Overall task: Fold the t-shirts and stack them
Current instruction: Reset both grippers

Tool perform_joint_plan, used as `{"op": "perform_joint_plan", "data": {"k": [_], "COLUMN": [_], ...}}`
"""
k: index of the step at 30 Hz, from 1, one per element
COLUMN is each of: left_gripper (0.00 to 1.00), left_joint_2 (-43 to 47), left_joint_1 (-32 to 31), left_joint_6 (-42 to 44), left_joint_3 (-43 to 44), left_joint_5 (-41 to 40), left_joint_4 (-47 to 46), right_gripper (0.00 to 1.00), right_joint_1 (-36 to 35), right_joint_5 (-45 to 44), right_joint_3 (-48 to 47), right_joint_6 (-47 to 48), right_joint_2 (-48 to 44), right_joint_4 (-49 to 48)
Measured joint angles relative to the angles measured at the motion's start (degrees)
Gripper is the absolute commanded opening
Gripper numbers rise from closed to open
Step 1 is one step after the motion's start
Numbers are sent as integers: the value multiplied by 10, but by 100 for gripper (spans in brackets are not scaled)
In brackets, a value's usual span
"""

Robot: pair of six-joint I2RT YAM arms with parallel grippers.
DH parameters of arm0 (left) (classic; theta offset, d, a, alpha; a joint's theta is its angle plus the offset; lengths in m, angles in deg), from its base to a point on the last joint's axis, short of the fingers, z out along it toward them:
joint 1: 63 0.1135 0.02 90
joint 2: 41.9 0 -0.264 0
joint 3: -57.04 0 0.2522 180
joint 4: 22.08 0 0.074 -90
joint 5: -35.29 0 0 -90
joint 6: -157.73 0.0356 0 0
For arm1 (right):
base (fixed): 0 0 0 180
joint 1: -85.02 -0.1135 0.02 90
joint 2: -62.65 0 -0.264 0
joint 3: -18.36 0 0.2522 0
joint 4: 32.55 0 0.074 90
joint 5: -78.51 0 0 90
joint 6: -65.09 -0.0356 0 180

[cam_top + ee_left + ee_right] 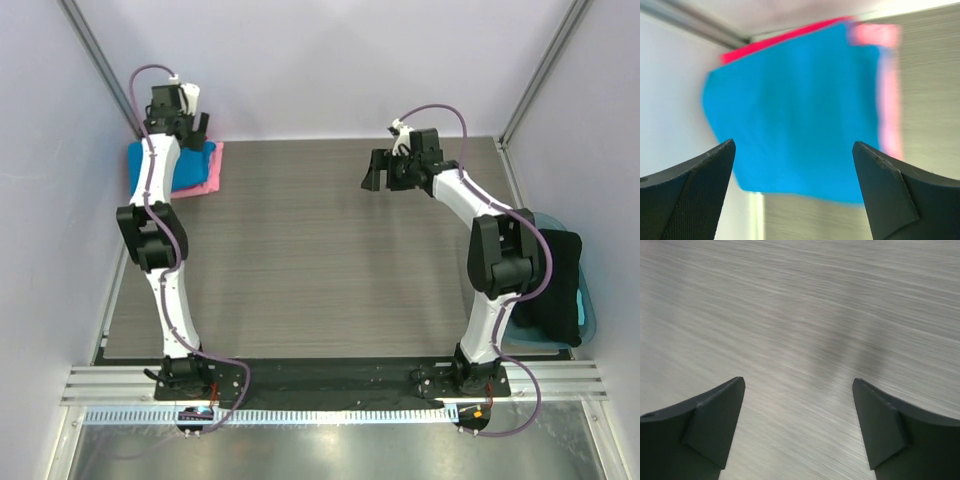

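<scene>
Folded t-shirts lie stacked in the table's back left corner. The bright blue one (195, 166) (795, 115) is on top. A pale pink one (204, 190) (890, 100) shows along its right edge and a crimson red one (785, 37) along its far edge. My left gripper (198, 135) (794, 144) hangs open well above the stack, nothing between its fingers. My right gripper (372, 175) (798, 382) is open too, empty, over bare wood-grain tabletop (790, 315) at the back right of centre.
A translucent blue plastic tub (587, 305) sits off the table's right edge beside the right arm, with something dark (555, 285) in it. White walls and metal frame posts close in the back and sides, tight against the stack.
</scene>
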Motion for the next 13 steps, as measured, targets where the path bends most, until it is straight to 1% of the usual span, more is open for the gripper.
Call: {"op": "perform_joint_plan", "data": {"k": [2,4,7,8,11,13], "left_gripper": [100,100,100,100,100,100], "left_joint_2": [69,136,210,232,267,270], "left_joint_1": [-23,-49,-76,-84,-111,-129], "left_joint_6": [-22,-50,-99,-115,-145,-162], "left_joint_3": [-76,-139,-202,-223,-273,-296], "left_joint_5": [18,42,85,101,132,150], "left_joint_4": [-2,-7,-9,-8,-6,-2], "right_gripper": [100,100,100,100,100,100], "right_joint_1": [-3,-11,-26,-30,-38,-45], "right_joint_5": [-58,-138,-228,-245,-285,-303], "right_joint_3": [12,25,41,45,61,73], "right_joint_6": [10,17,24,25,30,34], "right_joint_2": [-18,-41,-77,-87,-118,-137], "right_joint_4": [1,1,1,1,0,-2]}}
